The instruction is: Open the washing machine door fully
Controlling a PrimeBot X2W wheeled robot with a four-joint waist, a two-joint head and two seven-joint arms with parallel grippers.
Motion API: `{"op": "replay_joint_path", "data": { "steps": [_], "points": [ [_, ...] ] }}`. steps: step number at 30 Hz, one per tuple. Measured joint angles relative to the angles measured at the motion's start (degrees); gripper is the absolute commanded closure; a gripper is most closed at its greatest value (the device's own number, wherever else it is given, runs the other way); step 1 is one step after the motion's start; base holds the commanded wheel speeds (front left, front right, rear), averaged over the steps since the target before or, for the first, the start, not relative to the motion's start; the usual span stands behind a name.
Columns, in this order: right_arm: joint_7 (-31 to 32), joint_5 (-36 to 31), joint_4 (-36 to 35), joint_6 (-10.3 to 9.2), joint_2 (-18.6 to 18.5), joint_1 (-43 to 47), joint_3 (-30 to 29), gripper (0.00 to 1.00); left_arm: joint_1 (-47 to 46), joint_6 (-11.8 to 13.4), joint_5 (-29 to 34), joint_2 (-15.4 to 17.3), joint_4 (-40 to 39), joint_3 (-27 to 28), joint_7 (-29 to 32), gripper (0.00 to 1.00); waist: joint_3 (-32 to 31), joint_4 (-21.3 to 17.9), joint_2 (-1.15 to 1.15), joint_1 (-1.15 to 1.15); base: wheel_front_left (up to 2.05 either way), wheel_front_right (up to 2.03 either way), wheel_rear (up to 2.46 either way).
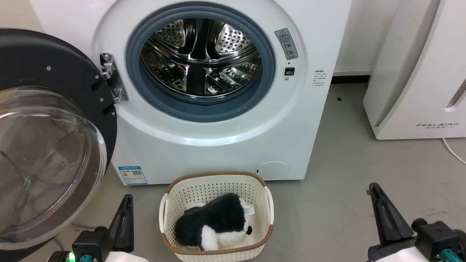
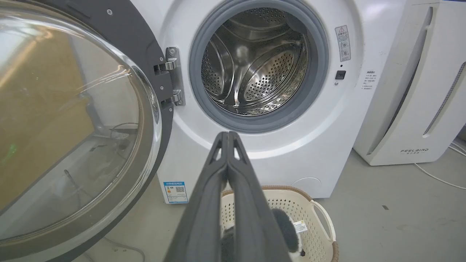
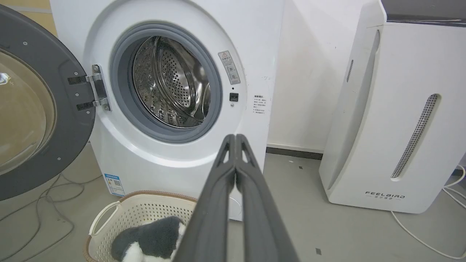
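The washing machine door (image 1: 47, 138) stands swung wide (the opening step looks done). Left pincer (image 1: 127, 199) and right pincer (image 1: 373, 188) are pressed together, empty; next, only keeping clear

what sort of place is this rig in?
Likely a laundry corner, maybe a test room: a white washing machine with its door open, a laundry basket in front, a white appliance beside it.

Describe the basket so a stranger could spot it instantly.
Find the white washer, its door open at left. On the floor directly before it sits the basket. It alone is cream, perforated, brown-rimmed, and holds a black-and-white plush.
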Motion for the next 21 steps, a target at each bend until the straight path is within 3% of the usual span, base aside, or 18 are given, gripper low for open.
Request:
{"op": "replay_joint_path", "data": {
  "steps": [21],
  "points": [
    [2.57,-0.19,0.53,0.0,0.0,-0.81,0.32,1.0,-1.07,0.9,0.58,-0.01,-0.44,-0.97,2.46,1.0,0.47,0.28,0.0,0.0,0.0,0.0,0.0]
  ]
}}
